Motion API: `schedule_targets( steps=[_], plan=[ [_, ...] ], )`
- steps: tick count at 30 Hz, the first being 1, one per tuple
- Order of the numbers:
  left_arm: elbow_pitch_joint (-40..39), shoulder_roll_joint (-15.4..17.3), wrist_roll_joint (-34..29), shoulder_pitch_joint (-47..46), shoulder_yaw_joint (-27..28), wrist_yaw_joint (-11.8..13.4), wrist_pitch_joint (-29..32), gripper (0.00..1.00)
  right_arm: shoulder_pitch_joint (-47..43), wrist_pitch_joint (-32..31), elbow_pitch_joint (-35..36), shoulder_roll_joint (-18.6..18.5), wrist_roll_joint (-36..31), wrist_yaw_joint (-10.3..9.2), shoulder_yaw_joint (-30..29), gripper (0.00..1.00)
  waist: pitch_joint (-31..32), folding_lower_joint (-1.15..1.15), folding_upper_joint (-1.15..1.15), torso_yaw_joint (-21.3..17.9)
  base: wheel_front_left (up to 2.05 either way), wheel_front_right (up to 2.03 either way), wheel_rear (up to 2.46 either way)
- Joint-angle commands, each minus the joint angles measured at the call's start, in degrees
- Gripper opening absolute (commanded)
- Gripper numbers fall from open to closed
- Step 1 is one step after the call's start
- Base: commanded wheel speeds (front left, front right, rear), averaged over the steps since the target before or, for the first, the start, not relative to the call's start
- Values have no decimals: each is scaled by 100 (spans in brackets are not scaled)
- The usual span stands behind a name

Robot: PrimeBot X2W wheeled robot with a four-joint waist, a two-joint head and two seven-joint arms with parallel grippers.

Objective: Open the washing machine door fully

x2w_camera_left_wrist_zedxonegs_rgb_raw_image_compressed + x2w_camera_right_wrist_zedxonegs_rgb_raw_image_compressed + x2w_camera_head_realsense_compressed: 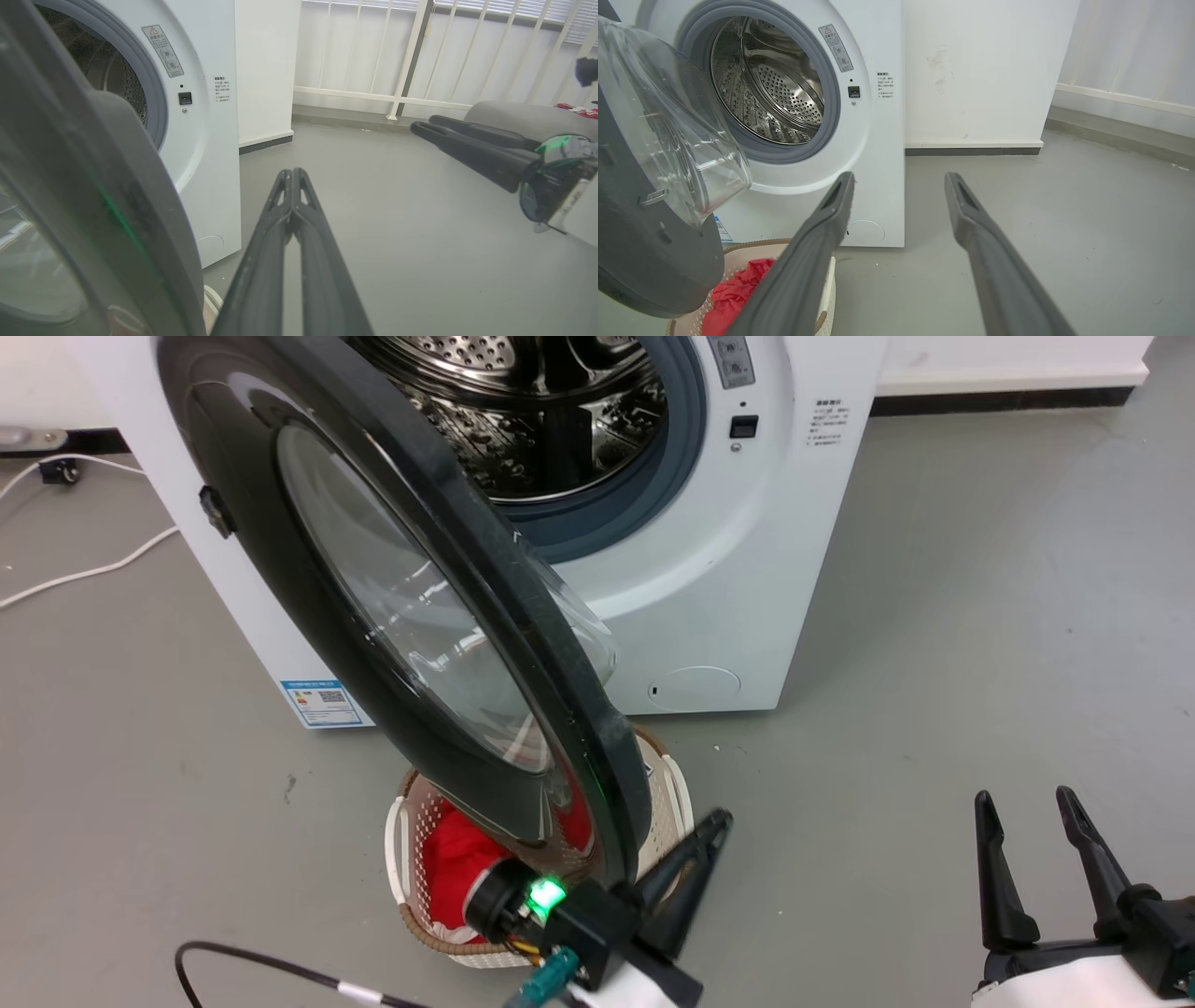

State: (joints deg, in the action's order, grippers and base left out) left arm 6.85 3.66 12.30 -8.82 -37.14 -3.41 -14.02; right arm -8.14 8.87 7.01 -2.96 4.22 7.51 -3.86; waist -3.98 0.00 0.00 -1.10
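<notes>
The washing machine (747, 569) (205, 154) (878, 140) is a white front-loader with a bare steel drum (532, 411) (770, 93). The washing machine door (401, 616) (70, 210) (649, 233), a glossy black disc with a bulging clear window, stands swung out toward me, hinged on the left. My left gripper (721, 819) (293, 171) is shut and empty, its fingers just right of the door's lower outer rim. My right gripper (1025, 795) (899, 176) is open and empty, low at the right, away from the machine.
A white perforated laundry basket (672, 784) (822, 298) with red cloth (457, 868) (733, 289) sits on the grey floor under the door. A black cable (261, 966) lies at the lower left, white cables (84, 569) at the far left. A railing (402, 60) runs along the right.
</notes>
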Motion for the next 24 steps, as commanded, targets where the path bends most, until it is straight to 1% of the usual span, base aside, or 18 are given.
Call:
schedule_targets(
  steps=[1,7,12,18,24],
  plan=[
    [57,-9,5,-128,55,48,-46,0,113,34,-18,16,36,-4,15,100,-45,0,0,-35,0,0,0],
    [321,-48,86,-456,304,213,-118,0,192,65,-99,16,89,-4,53,100,-143,0,0,-120,0,0,0],
    [321,-46,85,-578,519,321,-128,0,246,70,-140,16,88,-4,48,100,-197,0,0,-131,0,0,0],
    [286,-27,9,-470,698,401,-129,0,242,76,-201,16,103,-4,37,100,-191,0,0,-97,0,0,0],
    [188,-25,-62,-166,772,435,-116,0,210,108,-276,16,122,-4,21,100,-67,0,0,13,0,0,0]
  ],
)
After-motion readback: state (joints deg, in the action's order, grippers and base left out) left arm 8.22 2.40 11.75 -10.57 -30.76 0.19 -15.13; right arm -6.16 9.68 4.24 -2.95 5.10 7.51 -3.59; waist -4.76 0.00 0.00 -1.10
